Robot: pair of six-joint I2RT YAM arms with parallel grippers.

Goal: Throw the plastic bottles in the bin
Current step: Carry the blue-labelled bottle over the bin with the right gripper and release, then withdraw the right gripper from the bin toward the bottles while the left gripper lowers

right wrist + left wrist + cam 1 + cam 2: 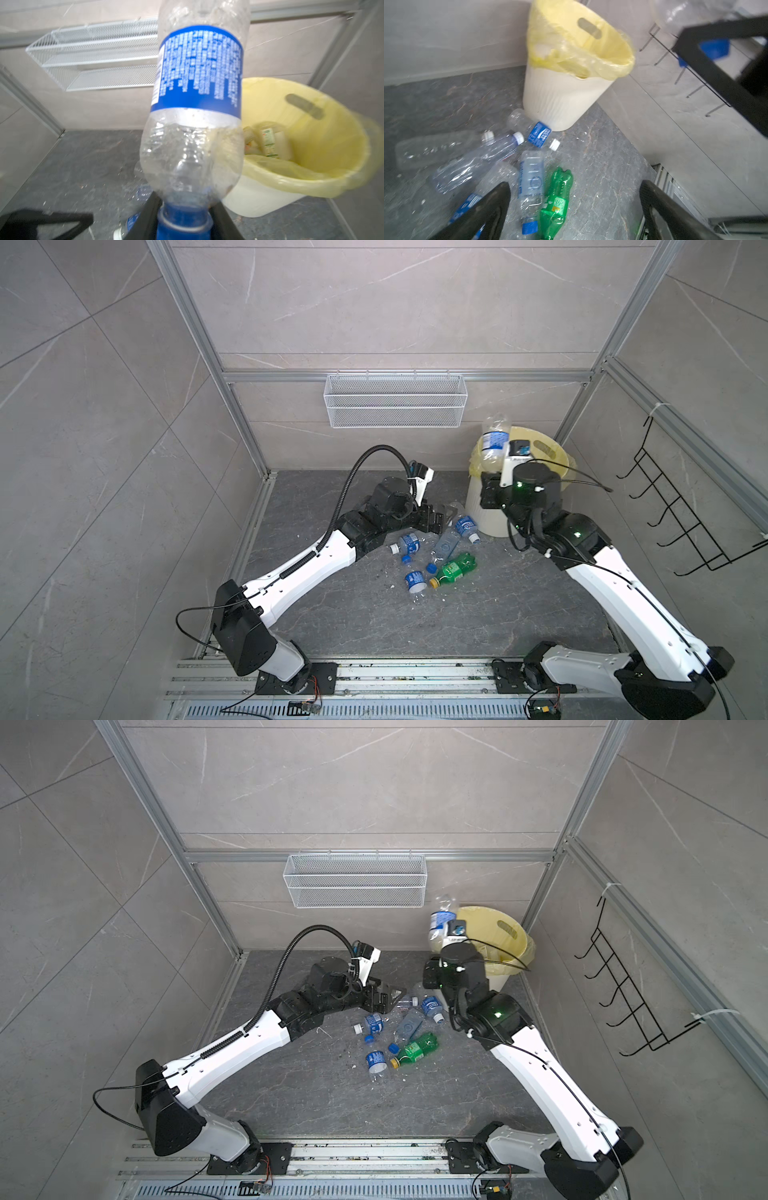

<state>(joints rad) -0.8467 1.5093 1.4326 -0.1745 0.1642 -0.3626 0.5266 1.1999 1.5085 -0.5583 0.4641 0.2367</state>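
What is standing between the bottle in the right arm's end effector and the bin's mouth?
Nothing visible. The right end effector grips the blue-labelled bottle by its capped neck near the rim of the bin. The bin's bag-lined mouth is open, with only a few items at the bottom.

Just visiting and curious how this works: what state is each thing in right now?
bin: upright, bag-lined, some rubbish inside.
held bottle: crumpled, raised by the bin's rim.
right tool: shut on the held bottle's capped neck.
floor bottles: lying scattered, some crushed.
green bottle: lying down, yellow cap on.
left tool: open, empty, above the floor bottles.
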